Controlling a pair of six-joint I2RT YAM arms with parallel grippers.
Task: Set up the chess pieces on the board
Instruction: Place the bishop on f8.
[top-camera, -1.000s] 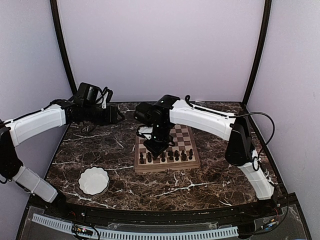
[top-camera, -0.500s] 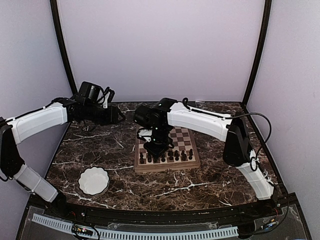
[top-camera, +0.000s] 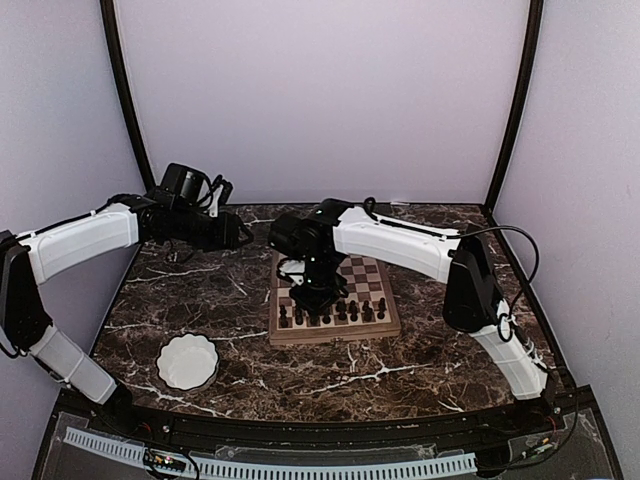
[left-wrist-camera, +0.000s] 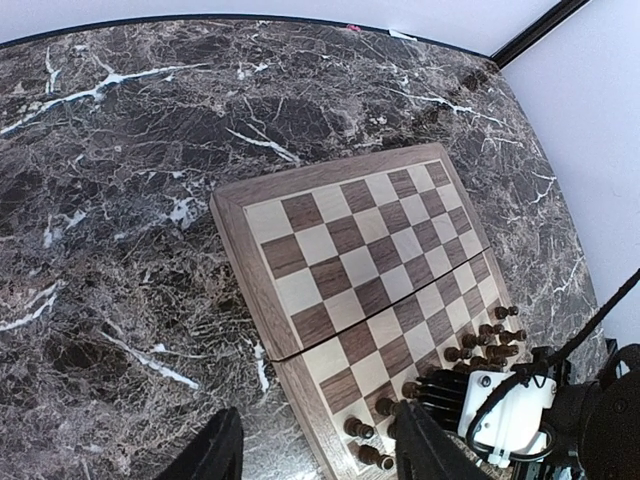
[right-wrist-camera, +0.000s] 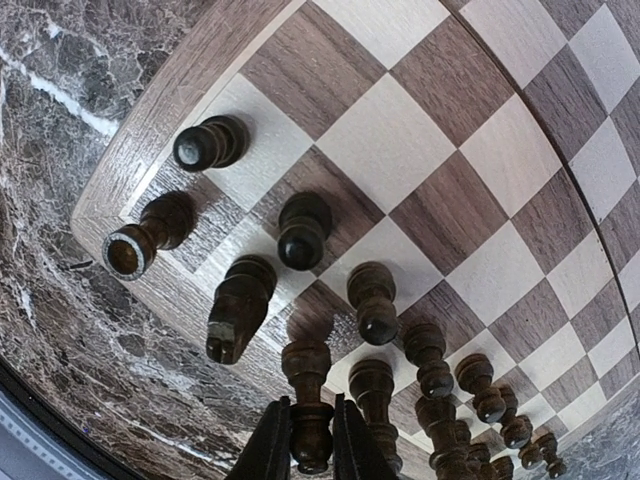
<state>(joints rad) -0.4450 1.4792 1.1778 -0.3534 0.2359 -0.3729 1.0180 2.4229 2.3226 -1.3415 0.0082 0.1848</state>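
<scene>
Sunk lower over the board (right-wrist-camera: 170, 100) in a second, right claw (right-wrist-camera: 306, 445) closely flanks one of the chess pieces (right-wrist-camera: 306, 415) on its near rows, grip unclear; left claw (left-wrist-camera: 318, 455) apart, empty. Likely light, stiff, tippy: pinch the waist.

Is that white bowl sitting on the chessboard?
No, the white bowl rests on the marble table, apart from the board and to its left.
</scene>
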